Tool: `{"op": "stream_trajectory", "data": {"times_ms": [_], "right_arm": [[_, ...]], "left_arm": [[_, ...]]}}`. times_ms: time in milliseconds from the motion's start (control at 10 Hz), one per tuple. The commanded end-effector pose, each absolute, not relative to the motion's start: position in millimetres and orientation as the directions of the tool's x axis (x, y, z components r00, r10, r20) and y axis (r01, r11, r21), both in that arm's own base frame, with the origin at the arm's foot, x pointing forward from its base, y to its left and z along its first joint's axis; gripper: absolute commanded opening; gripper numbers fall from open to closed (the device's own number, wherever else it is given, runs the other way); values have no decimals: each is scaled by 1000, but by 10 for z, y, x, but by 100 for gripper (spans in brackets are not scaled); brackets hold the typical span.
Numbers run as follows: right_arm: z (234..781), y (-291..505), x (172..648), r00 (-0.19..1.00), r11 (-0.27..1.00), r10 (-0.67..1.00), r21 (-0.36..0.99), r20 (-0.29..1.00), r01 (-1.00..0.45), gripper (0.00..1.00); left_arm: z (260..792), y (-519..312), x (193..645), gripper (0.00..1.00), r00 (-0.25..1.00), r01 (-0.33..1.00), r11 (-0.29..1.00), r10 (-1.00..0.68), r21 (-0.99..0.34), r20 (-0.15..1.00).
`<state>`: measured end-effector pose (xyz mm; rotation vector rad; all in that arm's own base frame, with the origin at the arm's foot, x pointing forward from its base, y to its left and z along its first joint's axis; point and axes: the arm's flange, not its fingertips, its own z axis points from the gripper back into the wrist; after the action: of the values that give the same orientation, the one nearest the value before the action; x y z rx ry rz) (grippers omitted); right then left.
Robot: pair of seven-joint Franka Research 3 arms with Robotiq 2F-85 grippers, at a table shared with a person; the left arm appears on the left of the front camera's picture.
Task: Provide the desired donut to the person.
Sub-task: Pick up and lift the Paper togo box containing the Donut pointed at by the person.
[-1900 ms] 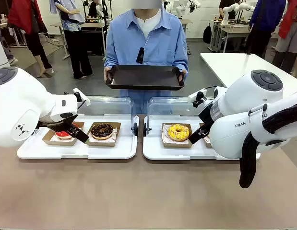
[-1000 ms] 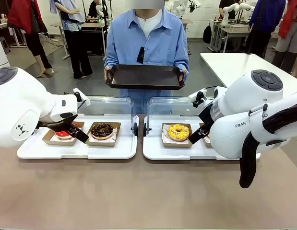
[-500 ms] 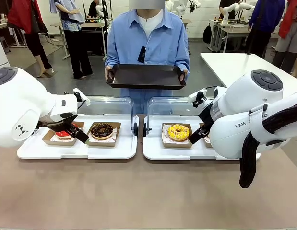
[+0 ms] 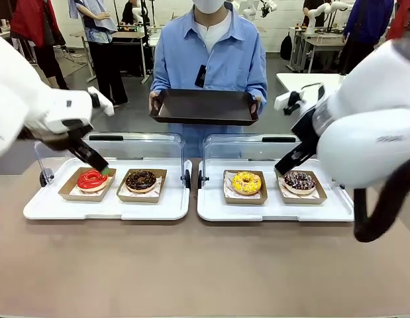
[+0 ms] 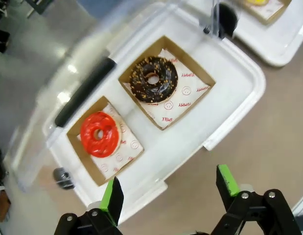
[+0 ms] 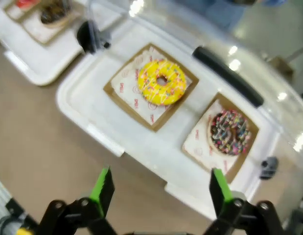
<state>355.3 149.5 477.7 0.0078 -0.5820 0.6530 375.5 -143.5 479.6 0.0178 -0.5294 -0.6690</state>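
Your left hand and right hand both gape, empty. Nothing delivered: red-glazed ring donut, centre-left, and dark sprinkled ring donut, right, sit boxed. Person, top centre, holds bare black rectangular tray. Wanted one unclear.

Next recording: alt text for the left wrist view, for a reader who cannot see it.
Seen from above, a white tray holds a red donut and a chocolate donut, each in a brown cardboard box. The left gripper, jaws open, hangs above the tray's edge and the tan table.
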Motion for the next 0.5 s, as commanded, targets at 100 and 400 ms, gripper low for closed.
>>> {"op": "stream_trajectory", "data": {"times_ms": [100,400], "right_arm": [[5399,1447,3130,688,795,603,-229,404,-562,100],[5653,1381,3001,697,809,586,-241,413,-536,100]], "left_arm": [[5519,-1301,3502,100,617,612,761,-629,213,474],[5628,-1253,3427,100,632,579,773,-627,262,455]]}}
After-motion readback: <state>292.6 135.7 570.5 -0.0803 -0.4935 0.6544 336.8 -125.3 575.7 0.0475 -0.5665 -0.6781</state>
